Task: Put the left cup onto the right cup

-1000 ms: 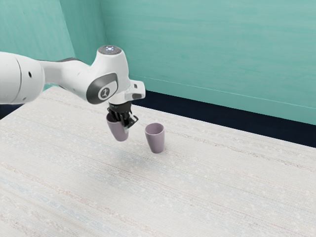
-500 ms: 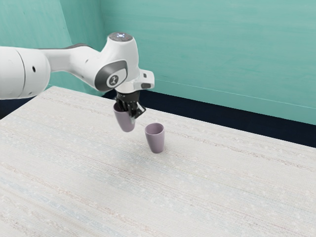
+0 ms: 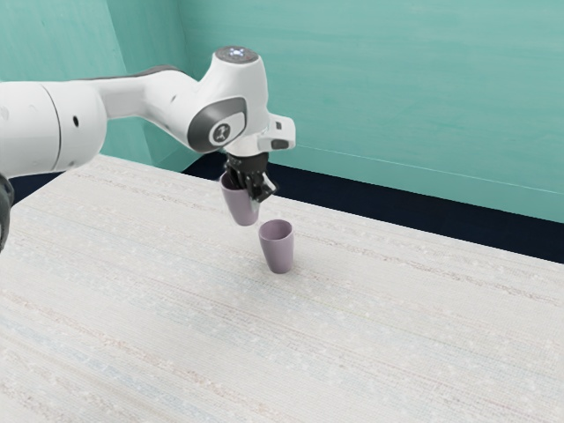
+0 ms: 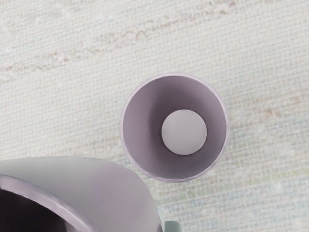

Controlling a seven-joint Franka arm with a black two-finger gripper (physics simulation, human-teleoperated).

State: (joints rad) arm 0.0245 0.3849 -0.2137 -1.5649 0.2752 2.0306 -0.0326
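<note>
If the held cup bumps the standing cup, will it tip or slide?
The standing cup tapers to a narrow base, so a bump near its rim would probably tip it. It looks empty and thin-walled, so likely light and easily shoved.

A pale, woven-textured table (image 3: 397,352) — behind it a teal wall (image 3: 397,70) above a dark strip (image 3: 423,210).

bright, even, diffuse light in both views; no glare. table (image 3: 397,335) almost shadowless, even beneath the standing cup (image 3: 276,246). arm (image 3: 132,97) shell palest on top, greyer underneath: light from above. wrist view: standing cup's inner wall shaded, floor paler; held cup (image 4: 72,188) mouth drops to near black.
</note>
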